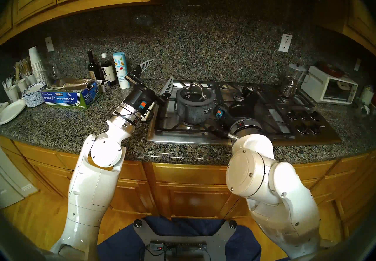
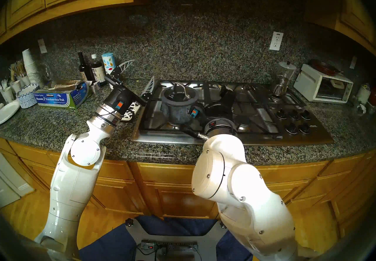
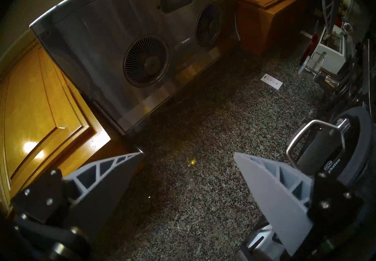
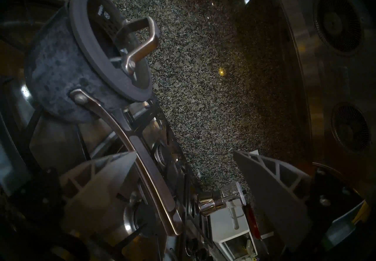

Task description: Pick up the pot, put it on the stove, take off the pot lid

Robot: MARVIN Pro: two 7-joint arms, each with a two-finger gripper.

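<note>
Left gripper (image 1: 160, 72) spread wide, empty, tilted up toward the backsplash; one finger high near the patterned tumbler (image 1: 121, 70), the other finger over the stove's left rear corner, just beside the pot lid. In the left wrist view both fingers (image 3: 270, 193) frame bare granite backsplash (image 3: 203, 152), lid loop at lower right, range hood (image 3: 132, 41) above.

Right gripper (image 4: 185, 154) also spread wide, nothing clamped. In the right wrist view the pot's long silver handle (image 4: 146, 165) runs between the two fingers, close against one finger; cannot tell if it touches. Head views: right wrist body sits over the stove middle, just right of the pot; fingertips hidden there.

Pot (image 1: 193, 110), dark grey speckled saucepan, sits upright on the front-left burner grate of the stove (image 1: 254, 134). Pot lid (image 1: 195, 94) on the pot, glass with dark rim, silver loop handle (image 4: 140, 37) upright.

Outward: white lattice trivet (image 2: 130, 112) on the granite counter (image 1: 61, 122) at the stove's left edge, partly under the left wrist. Foil box (image 1: 69, 97), two dark bottles (image 1: 99, 69), paper cups and plates further left. Stovetop coffee maker at the stove's right rear corner, white toaster oven (image 1: 331, 89) beyond it. Black knobs (image 1: 303, 120) front right of the cooktop.
</note>
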